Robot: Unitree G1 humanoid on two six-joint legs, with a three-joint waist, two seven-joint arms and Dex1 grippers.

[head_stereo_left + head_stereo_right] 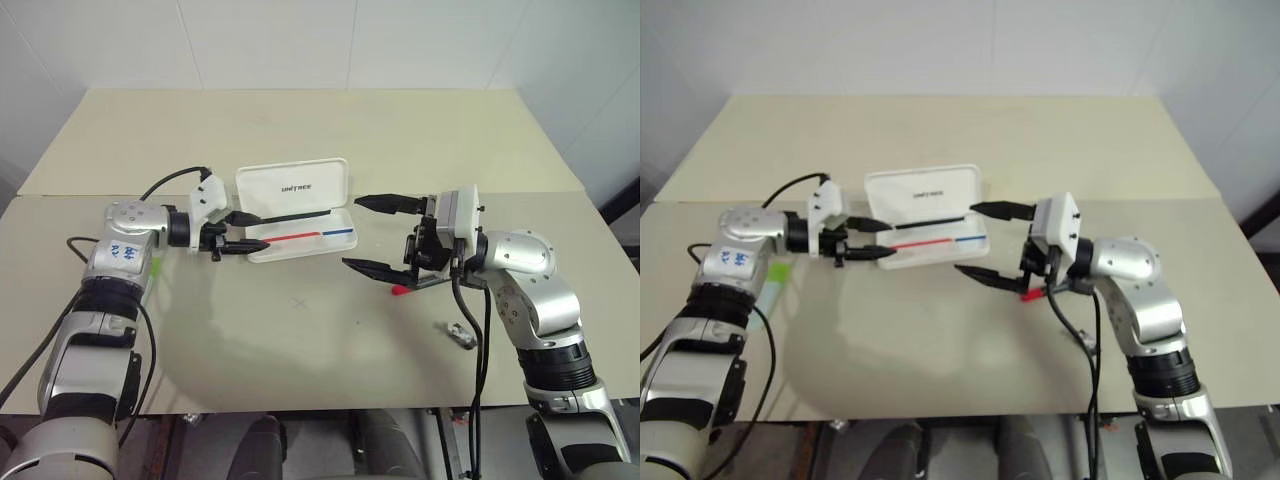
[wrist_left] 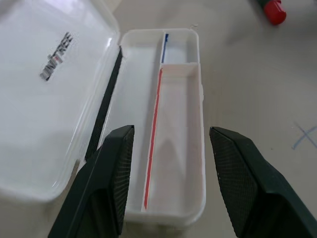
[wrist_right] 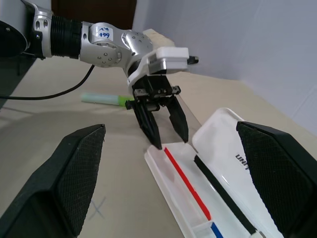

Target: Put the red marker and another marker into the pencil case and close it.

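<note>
- Green stubby marker lies at frame left on the bench.
- Left hand, fingers apart, empty, at the open white plastic pencil case, centre.
- Right hand, spread wide, empty.
- Red-capped marker lies right of centre.

One pencil case, open, mid-table. One red marker, right of it. One green marker, far left. One small grey clip-like piece, near right. Two claws: left claw, right claw.
</note>
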